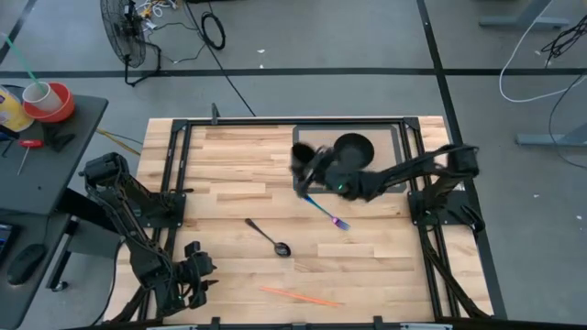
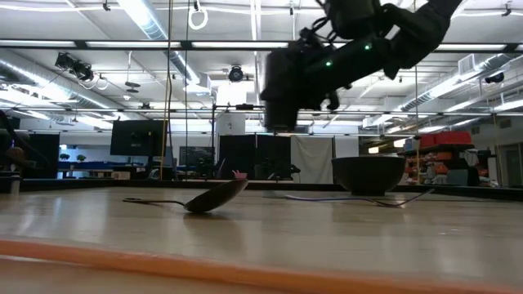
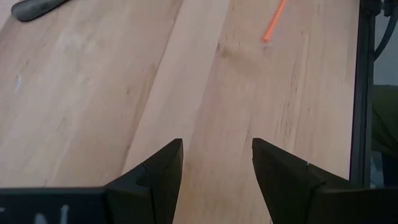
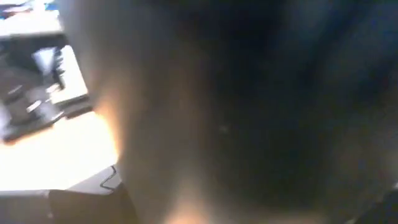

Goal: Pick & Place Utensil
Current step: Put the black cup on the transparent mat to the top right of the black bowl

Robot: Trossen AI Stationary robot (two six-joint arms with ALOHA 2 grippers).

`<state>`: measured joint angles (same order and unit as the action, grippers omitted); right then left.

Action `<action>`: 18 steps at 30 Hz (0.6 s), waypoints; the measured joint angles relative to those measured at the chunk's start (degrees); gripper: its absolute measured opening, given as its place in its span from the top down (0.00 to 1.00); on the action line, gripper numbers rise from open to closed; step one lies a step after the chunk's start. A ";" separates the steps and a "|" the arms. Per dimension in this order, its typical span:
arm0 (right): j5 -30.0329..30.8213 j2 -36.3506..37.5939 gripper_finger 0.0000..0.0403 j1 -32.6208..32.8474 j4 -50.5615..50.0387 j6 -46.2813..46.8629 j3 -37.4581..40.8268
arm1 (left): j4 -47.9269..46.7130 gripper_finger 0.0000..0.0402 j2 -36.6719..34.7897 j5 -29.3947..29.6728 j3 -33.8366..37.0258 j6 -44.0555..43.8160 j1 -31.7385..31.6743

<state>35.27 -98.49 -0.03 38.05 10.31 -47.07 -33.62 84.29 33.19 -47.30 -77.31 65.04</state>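
A blue-tinted fork lies flat on the wood, right of the table's middle; in the low view the fork is a thin line on the table top. A black spoon lies near the middle, its bowl resting on the wood. My right gripper hovers, motion-blurred, above the table just beyond the fork's handle end, raised well clear in the low view. My left gripper is open over bare wood at the near left corner.
A black bowl sits on a dark tray at the far side, just behind my right gripper. A thin orange stick lies near the near edge, right of my left gripper, and the stick's end shows ahead of it. Black frame rails border the table.
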 joint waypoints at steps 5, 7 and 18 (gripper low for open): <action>-1.02 -9.85 0.29 5.45 0.34 0.51 -6.95 | 0.33 0.51 0.00 -0.02 0.00 0.02 0.00; -0.99 -13.09 0.29 7.02 0.34 1.49 -9.73 | 0.80 0.51 0.00 -0.02 0.00 0.02 0.00; -1.54 -25.19 0.29 9.05 3.67 6.22 -14.90 | 1.70 0.51 0.00 -0.33 0.00 0.03 0.02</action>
<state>33.73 -123.68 9.02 41.72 16.52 -61.98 -31.92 84.29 32.86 -47.31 -77.29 65.06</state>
